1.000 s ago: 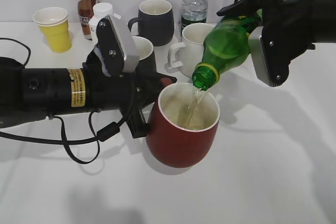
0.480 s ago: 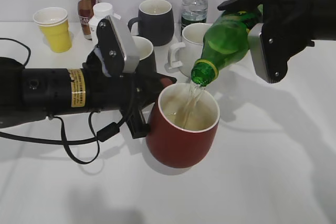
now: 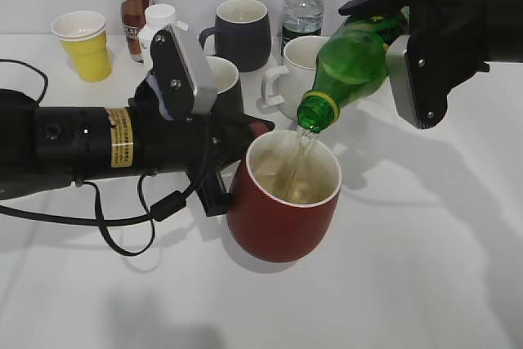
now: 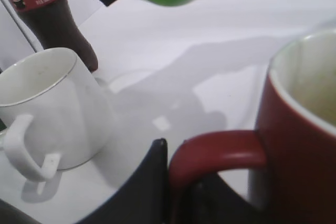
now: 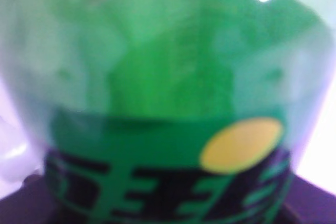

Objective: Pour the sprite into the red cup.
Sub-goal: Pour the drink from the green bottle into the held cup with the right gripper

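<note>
In the exterior view we see the red cup (image 3: 285, 195) held above the white surface (image 3: 409, 267) near the front, its cream inside holding pale liquid. The left hand (image 3: 237, 140) comes in from the left and is closed on the cup's handle side, its dark fingers around the handle. Above and to the right, the sprite (image 3: 353, 61) is tilted mouth-down, its open neck just over the cup's rim, and a thin stream runs from it into the cup. The right hand (image 3: 409, 18) grips the bottle's body near its base. Behind stand a white mug (image 3: 296, 78), a black mug (image 3: 242, 33), a yellow paper cup (image 3: 83, 44), a brown bottle (image 3: 132, 2) and a clear water bottle (image 3: 302, 6).

In the left wrist view we see the cup's handle (image 4: 218, 153) held between the hand's dark fingers (image 4: 142, 190), the cup's wall at right. The white mug (image 4: 50, 111) sits to the left, a cola bottle (image 4: 52, 19) behind it, and the green bottle crosses the top edge.

In the right wrist view, the bottle's green body and label with a yellow oval (image 5: 241, 145) fill the frame, blurred; the dark fingers show only at the bottom corners, closed around it.
</note>
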